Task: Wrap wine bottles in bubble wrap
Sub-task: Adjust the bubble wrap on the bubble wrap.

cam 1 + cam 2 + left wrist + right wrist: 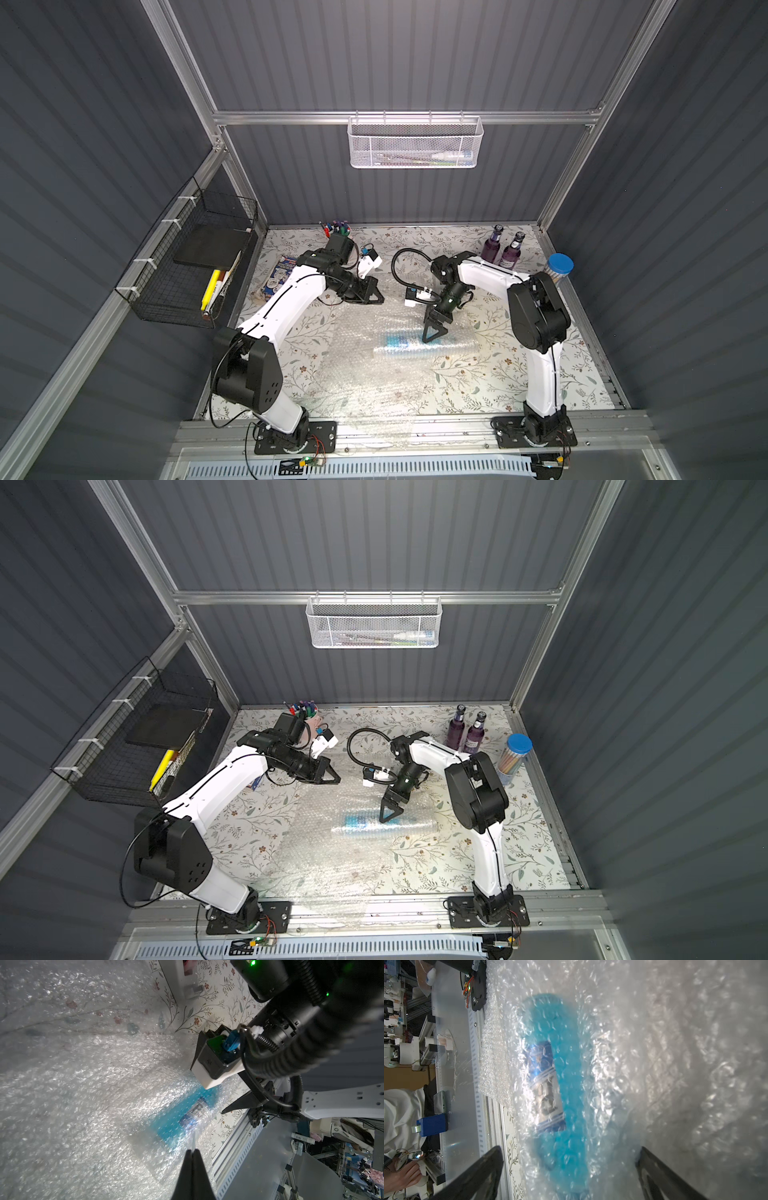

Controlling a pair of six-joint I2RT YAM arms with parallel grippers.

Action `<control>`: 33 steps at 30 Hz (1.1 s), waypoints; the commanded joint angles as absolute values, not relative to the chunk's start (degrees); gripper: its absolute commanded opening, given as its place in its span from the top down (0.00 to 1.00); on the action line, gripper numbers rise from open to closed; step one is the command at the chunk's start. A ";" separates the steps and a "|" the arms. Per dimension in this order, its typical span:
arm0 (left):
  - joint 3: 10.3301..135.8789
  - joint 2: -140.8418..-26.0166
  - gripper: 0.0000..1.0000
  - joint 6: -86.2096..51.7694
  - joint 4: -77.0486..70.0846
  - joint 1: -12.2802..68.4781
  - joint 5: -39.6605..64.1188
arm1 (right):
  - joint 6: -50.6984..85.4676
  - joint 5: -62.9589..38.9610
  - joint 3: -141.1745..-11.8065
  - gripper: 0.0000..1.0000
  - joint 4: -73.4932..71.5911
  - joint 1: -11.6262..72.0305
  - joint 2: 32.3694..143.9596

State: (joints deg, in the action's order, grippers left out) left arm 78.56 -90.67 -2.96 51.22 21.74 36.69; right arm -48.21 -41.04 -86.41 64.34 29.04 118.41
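Blue bottle lying inside bubble wrap on surface | left fingers together | right fingers apart above the bottle

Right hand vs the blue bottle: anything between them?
Only the bubble wrap: a layer of it lies over the blue bottle, which shows through it. The right hand is open over the bottle, with one jaw on each side of it in the right wrist view. Nothing else visible stands between them.
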 commanded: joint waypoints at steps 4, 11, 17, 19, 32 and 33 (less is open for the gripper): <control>78.14 -91.66 1.00 -0.98 51.33 21.45 38.30 | -46.84 -38.79 -82.48 0.02 62.09 30.23 113.81; 78.13 -92.98 1.00 0.19 51.64 21.45 39.13 | -46.34 -40.13 -80.08 0.02 59.86 30.89 110.28; 78.71 -93.66 1.00 0.44 51.94 21.44 39.60 | -45.64 -40.43 -77.86 0.03 58.89 31.97 108.29; 78.88 -93.86 1.00 0.36 51.70 21.40 39.64 | -45.15 -40.43 -77.19 0.04 58.33 32.38 107.23; 80.06 -99.86 1.00 -1.98 47.38 21.55 44.39 | -42.03 -38.31 -71.68 0.05 54.94 34.79 100.77; 80.07 -100.32 1.00 -2.18 47.08 21.62 44.89 | -41.78 -37.94 -71.49 0.05 54.85 34.97 100.43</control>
